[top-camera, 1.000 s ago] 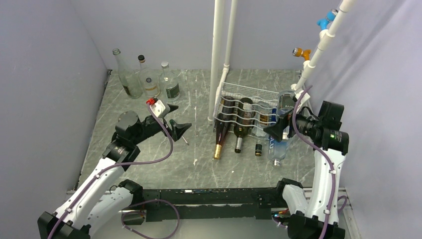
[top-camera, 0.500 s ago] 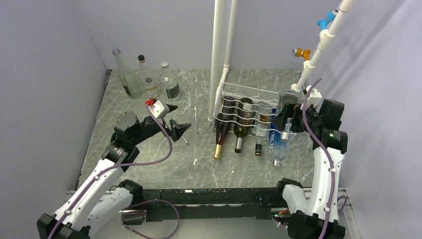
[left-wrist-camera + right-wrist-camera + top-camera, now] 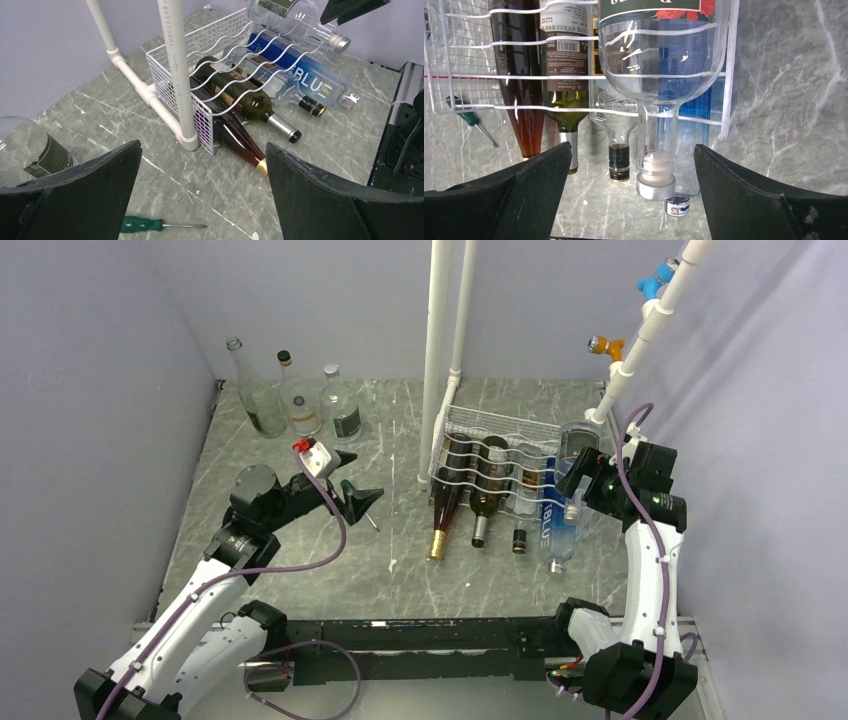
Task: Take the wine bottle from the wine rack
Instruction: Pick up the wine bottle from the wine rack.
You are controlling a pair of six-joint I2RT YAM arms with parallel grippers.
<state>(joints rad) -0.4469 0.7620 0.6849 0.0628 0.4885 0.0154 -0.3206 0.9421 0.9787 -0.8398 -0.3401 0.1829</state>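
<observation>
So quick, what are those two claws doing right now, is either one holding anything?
Left gripper: open, holding nothing.
Right gripper: open, jaws on either side of the clear bottle's neck, not gripping it.

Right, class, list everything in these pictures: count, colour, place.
wine rack: one, white wire, table's right half
bottles in rack: five; dark brown, green, short clear, blue below; clear bottle on top
standing bottles: three, clear, far left corner
screwdriver: one, green handle, left of rack
pipes: three, white, flanking rack
table: one, grey marbled
left claw: one, black, open, near screwdriver
right claw: one, black, open astride top bottle's neck
</observation>
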